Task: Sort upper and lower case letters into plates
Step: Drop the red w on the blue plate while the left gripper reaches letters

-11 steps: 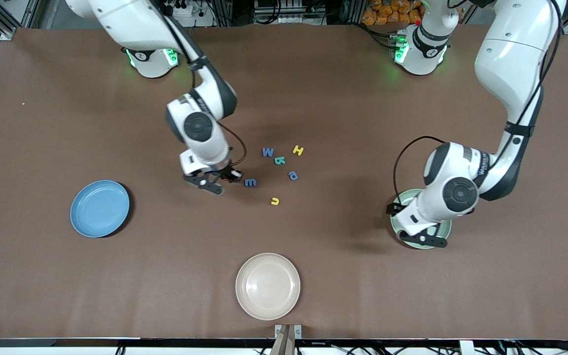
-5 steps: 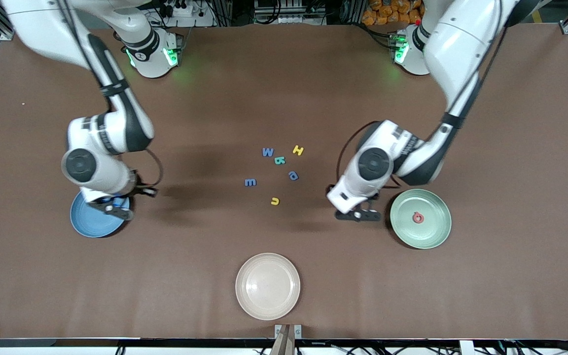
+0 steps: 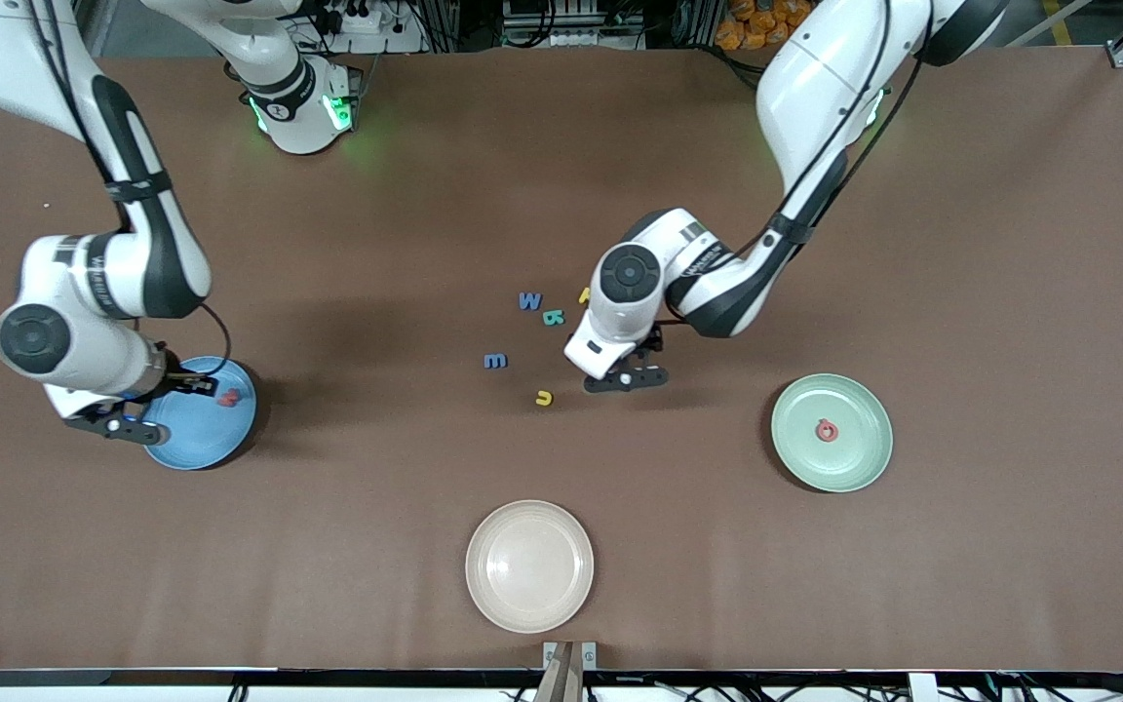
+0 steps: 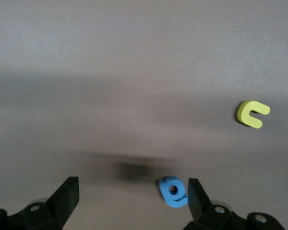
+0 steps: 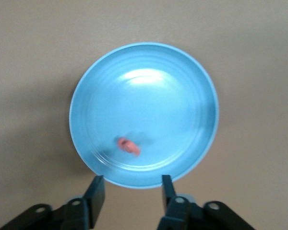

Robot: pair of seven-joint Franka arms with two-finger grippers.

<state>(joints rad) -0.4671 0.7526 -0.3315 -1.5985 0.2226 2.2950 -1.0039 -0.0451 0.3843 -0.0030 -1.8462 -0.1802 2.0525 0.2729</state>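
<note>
**Left gripper** [image 3: 626, 378]: jaws spread wide and empty, low over the small blue letter [image 4: 173, 191]. The letter lay close to one finger [image 4: 199, 199], so closing would likely push it aside rather than pinch it.

**Right gripper** [image 3: 113, 426]: fingers apart, nothing held, at the rim of the blue plate [image 3: 186, 444], which held a red letter [image 3: 228, 397]. A low retreat might clip that rim.

**Green plate** [image 3: 864, 448]: one red letter [image 3: 826, 430] inside.

**Yellow letter** [image 3: 544, 398]: near the left gripper, toward the right arm's end. Bare table lay toward the green plate.
</note>
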